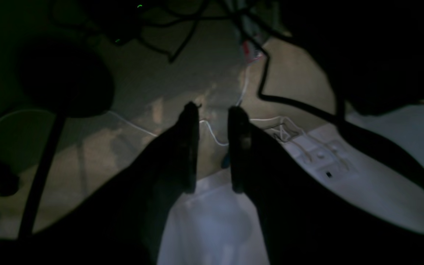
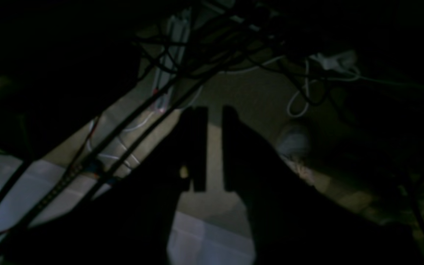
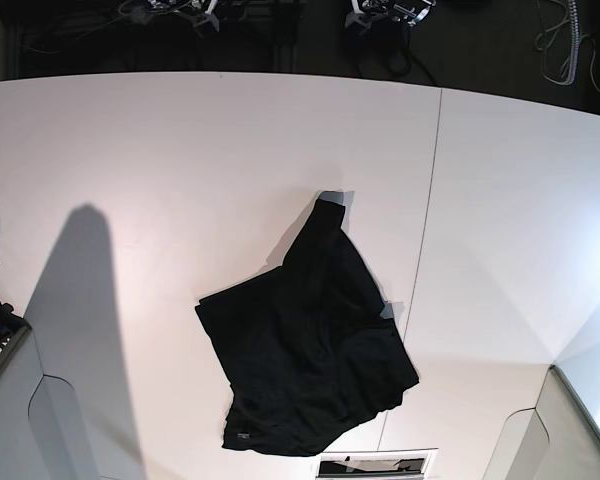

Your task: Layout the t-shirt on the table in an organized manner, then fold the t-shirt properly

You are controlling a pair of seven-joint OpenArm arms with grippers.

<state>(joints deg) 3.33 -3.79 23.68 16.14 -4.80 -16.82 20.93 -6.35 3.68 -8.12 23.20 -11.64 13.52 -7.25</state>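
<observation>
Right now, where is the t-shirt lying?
In the base view the t-shirt lies crumpled on the table, lower centre, just left of the dark seam line.

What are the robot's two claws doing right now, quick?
Left gripper: open, holding nothing.
Right gripper: jaws slightly apart, holding nothing.

— We read the t-shirt as soft matt black cloth, creased and rumpled, with a small grey tag stitched at its near hem.

— Agreed. Under it we see the table: smooth white, faintly sheeny, with a thin dark seam on the right.

— And the wrist views?

— We find them too dim. The left gripper fingers look like matt black plastic, perhaps; the floor beyond seems dull and speckled.
</observation>
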